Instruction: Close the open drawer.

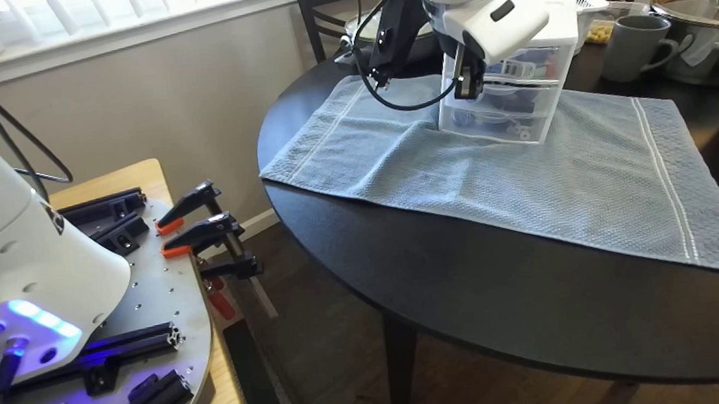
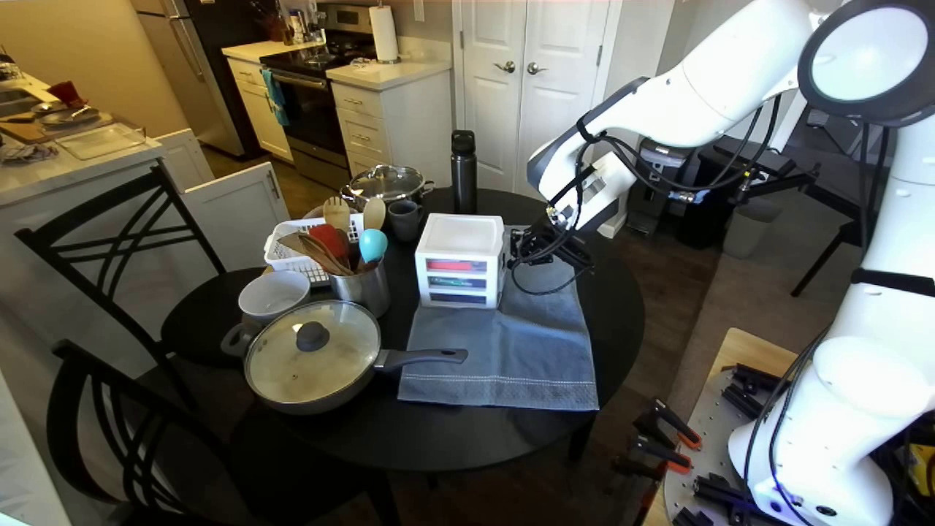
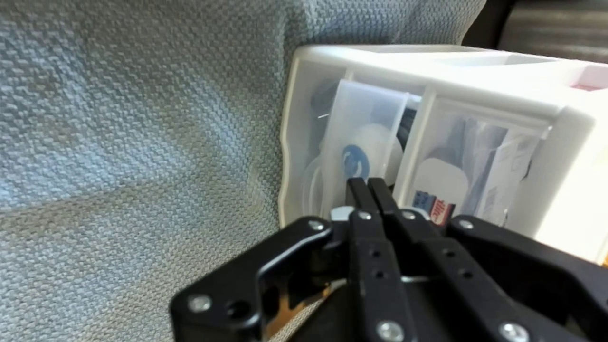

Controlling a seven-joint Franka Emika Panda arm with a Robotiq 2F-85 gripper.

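The small white drawer unit with clear drawers shows in both exterior views [image 1: 562, 25] [image 2: 460, 235] and in the wrist view [image 3: 503, 78]. It stands on a blue-grey towel [image 1: 515, 195]. In the wrist view its middle drawer [image 3: 368, 111] appears to stick out a little, with a dark gap along its upper edge. My gripper [image 3: 366, 181] is shut with nothing visible between its fingers. Its tips are at the middle drawer's front; contact cannot be told for certain. The gripper also shows beside the unit in both exterior views [image 1: 468, 88] [image 2: 517, 250].
A lidded pan [image 2: 314, 365], a utensil holder [image 2: 365, 288], a white basket [image 2: 281, 245], a grey mug [image 2: 404, 219], a pot [image 2: 387, 186] and a dark bottle [image 2: 464, 175] stand around the unit on the round black table [image 1: 539, 316]. A cable [image 1: 403, 107] hangs by the gripper.
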